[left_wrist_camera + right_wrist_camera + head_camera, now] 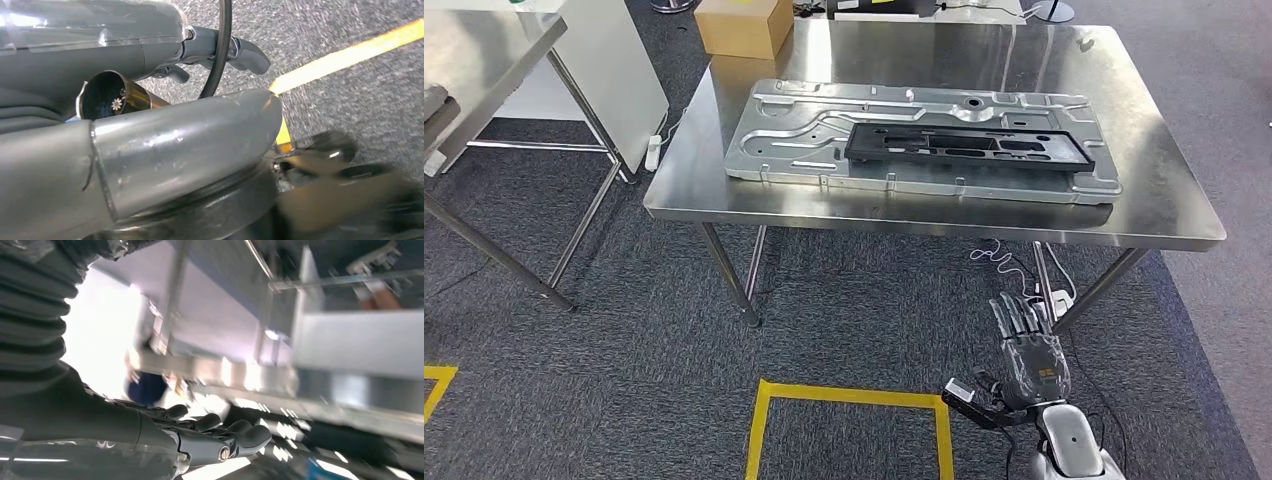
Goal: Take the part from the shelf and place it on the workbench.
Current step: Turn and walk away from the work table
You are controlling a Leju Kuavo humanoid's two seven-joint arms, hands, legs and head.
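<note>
Now, line by line:

Workbench: a steel workbench [1154, 215] stands ahead in the head view, on dark grey carpet.

Panel: a large pressed metal panel [804, 140] lies flat across the middle of the bench top, its long side running left to right.

Part: the black part [969, 145], a long flat plastic frame with cut-outs, lies on top of the panel, toward the panel's right half and parallel to its long side. It touches no hand.

Right hand: the right hand [1029, 350] hangs low beside the robot, below the bench's front edge and near the right front table leg. Its fingers are stretched out straight and a little apart, the thumb out to the side; it holds nothing. In the right wrist view the dark fingers [240, 432] lie slightly bent with nothing between them, against a blurred steel frame.

Left hand: in the left wrist view the left hand [220, 50] hangs over the carpet, its fingers extended and loose, with nothing in them.

Floor marks: a yellow tape square [849, 400] lies on the carpet in front of the bench, just left of the right hand.

Surroundings: a second steel table [484, 50] stands at the left, and a cardboard box [744, 25] sits on the workbench's far left corner.
</note>
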